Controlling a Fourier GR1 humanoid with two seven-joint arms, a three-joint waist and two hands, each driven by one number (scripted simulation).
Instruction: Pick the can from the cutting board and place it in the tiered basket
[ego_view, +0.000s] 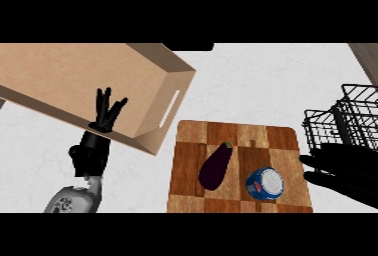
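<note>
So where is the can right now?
In the head view, the can lies on the cutting board's right side, between the eggplant and right hand.

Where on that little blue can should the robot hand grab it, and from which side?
Probably around its round side wall, coming from the right. The can seems to stand upright on the cutting board, its pale lid facing up, so the curved wall is free for fingers to wrap. The right robot hand is open just to its right, while the eggplant lies close on the left, crowding that side.
</note>
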